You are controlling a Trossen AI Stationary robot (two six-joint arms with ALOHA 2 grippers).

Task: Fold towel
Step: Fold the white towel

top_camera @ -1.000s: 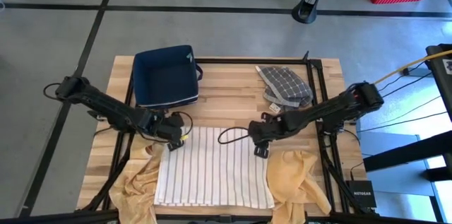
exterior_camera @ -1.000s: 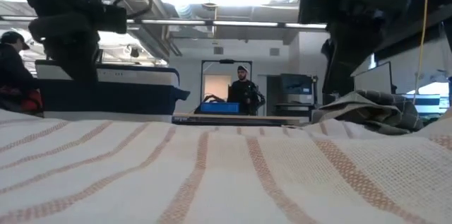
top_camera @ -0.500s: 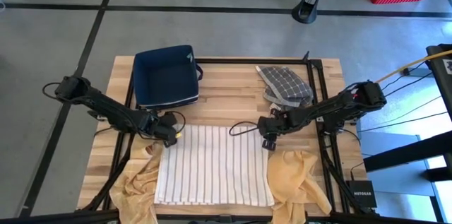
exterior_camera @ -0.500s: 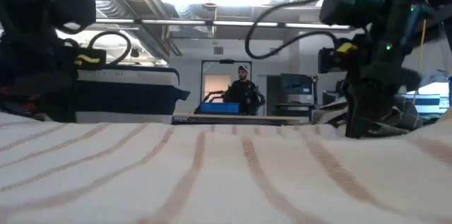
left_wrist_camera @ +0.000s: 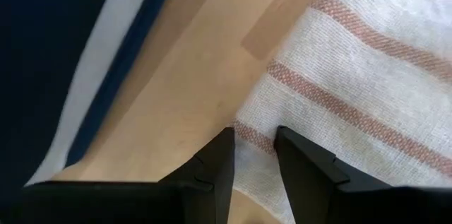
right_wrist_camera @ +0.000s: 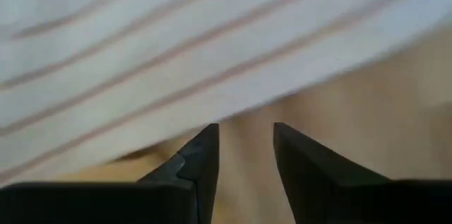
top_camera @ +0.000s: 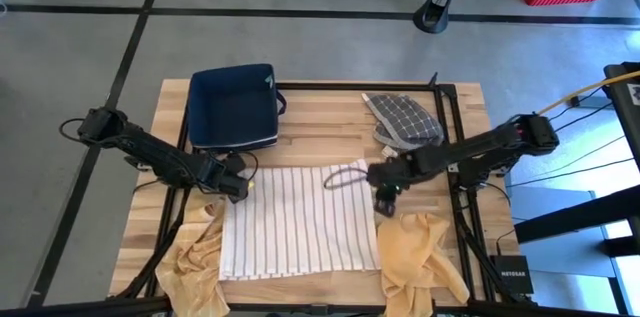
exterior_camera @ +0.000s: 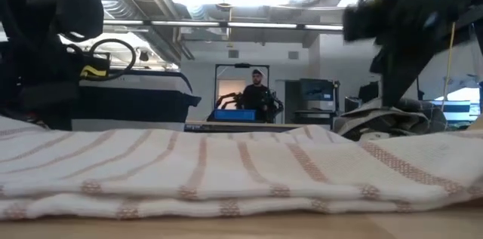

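Striped towel (top_camera: 298, 222) flat; left fingers (left_wrist_camera: 253, 155) part open just above corner; right fingers (right_wrist_camera: 244, 146) seemingly apart.

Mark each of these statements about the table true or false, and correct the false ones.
1. The striped towel lies flat between two yellow cloths. True.
2. The navy bin holds the checked cloth. False: the checked cloth lies on the table, apart from the bin.
3. The left gripper is at a far corner of the striped towel. True.
4. The right gripper holds the towel in the air. False: its fingers are apart with nothing between them, and the towel lies on the table.
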